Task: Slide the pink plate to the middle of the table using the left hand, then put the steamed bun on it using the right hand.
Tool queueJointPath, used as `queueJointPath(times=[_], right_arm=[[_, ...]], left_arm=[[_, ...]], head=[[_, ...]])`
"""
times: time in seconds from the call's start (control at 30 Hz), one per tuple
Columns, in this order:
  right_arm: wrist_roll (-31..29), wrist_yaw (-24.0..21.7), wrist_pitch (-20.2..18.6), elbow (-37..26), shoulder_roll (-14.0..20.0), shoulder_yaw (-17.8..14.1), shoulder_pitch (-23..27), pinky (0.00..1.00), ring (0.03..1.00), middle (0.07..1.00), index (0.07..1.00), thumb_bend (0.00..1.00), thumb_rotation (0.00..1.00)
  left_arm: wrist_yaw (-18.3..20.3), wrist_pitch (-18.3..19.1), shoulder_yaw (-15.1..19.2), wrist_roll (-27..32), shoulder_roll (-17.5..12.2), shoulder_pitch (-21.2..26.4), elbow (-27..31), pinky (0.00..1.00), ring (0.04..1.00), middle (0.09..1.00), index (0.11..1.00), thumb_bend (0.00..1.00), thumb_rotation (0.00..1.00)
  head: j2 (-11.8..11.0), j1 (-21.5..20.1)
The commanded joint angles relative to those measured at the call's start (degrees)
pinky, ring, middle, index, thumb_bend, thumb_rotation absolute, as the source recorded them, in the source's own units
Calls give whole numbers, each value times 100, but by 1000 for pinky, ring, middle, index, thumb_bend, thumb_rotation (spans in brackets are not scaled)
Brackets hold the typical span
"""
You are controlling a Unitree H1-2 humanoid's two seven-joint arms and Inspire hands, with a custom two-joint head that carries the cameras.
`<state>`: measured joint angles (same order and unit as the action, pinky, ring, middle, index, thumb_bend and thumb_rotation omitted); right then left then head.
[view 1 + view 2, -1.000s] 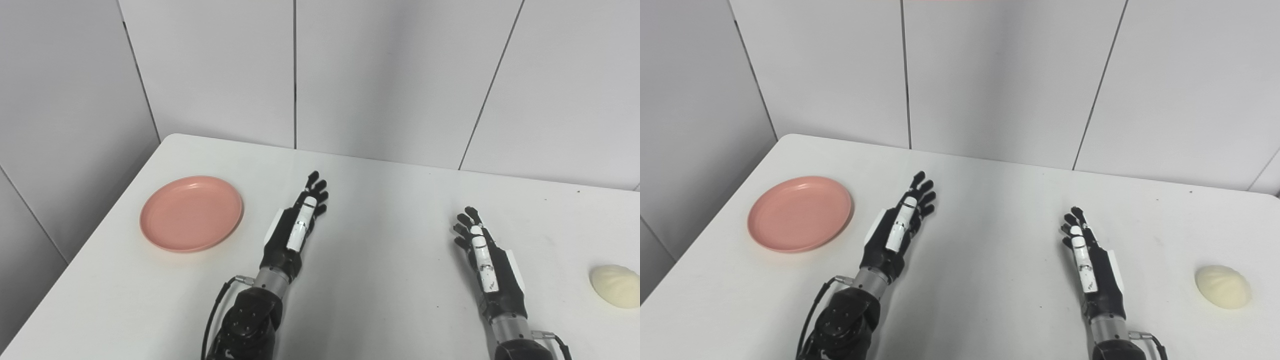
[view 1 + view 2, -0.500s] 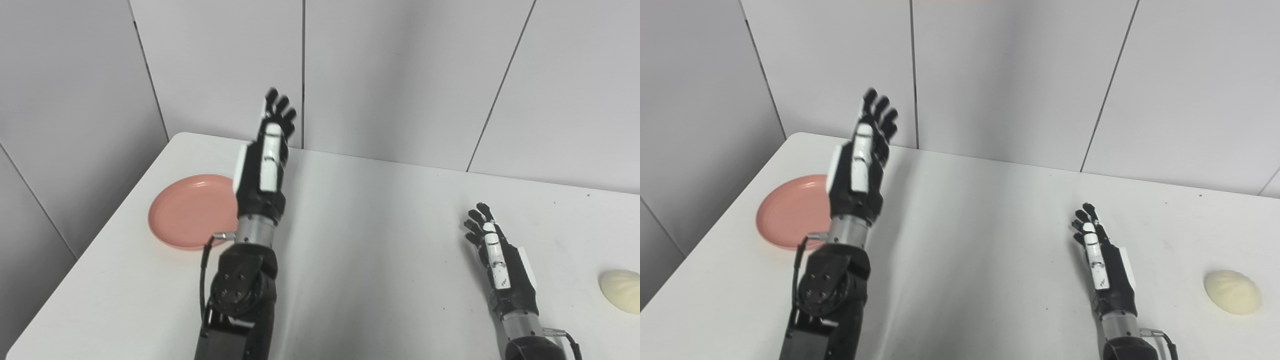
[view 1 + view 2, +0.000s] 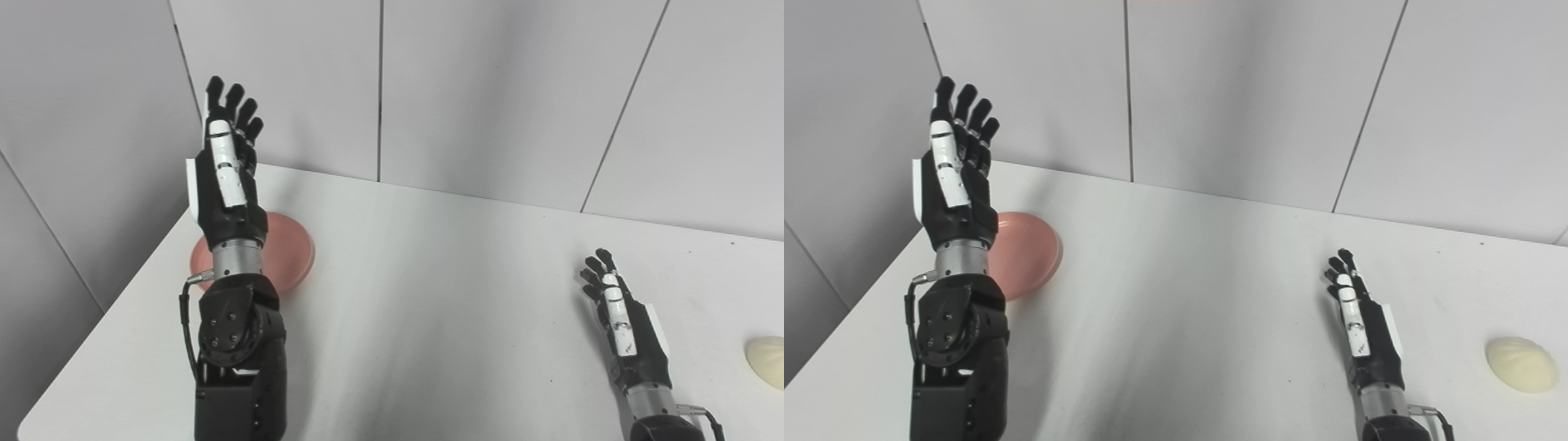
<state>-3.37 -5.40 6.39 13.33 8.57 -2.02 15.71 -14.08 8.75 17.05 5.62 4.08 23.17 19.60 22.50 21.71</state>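
The table (image 3: 441,294) has a smooth, matt white top with a faint sheen. The pink plate (image 3: 294,254) looks like smooth plastic, slightly glossy. The steamed bun (image 3: 1521,364) has a soft, matt, doughy skin. Both the left hand (image 3: 225,177) and right hand (image 3: 621,318) show glossy black and white plastic shells above bare brushed-metal wrists.

My left hand (image 3: 955,177) is up in the air, fingers spread, blocking part of the pink plate (image 3: 1029,251). My right hand (image 3: 1363,324) rests open on the table (image 3: 1182,294), steamed bun (image 3: 1521,364) well off to its right.
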Motion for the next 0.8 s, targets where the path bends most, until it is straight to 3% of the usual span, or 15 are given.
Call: queueJointPath(times=[0.0, 0.43, 0.77], right_arm=[[3, -3, 211, 155, 68, -57, -277, 939, 925, 938, 959, 183, 1000], [-1, -15, 78, -106, 71, -67, -368, 952, 935, 944, 965, 164, 1000], [62, 13, -22, -229, 96, -68, -390, 938, 925, 934, 953, 173, 1000]], left_arm=[[-92, -326, 113, 85, -171, 258, 131, 919, 919, 937, 943, 441, 1000], [-464, -387, 764, 524, -635, 365, 44, 944, 938, 949, 945, 437, 1000], [-553, -668, 1249, 939, -1008, 369, -589, 949, 930, 944, 942, 446, 1000]], head=[[16, 26], [110, 114], [167, 185]])
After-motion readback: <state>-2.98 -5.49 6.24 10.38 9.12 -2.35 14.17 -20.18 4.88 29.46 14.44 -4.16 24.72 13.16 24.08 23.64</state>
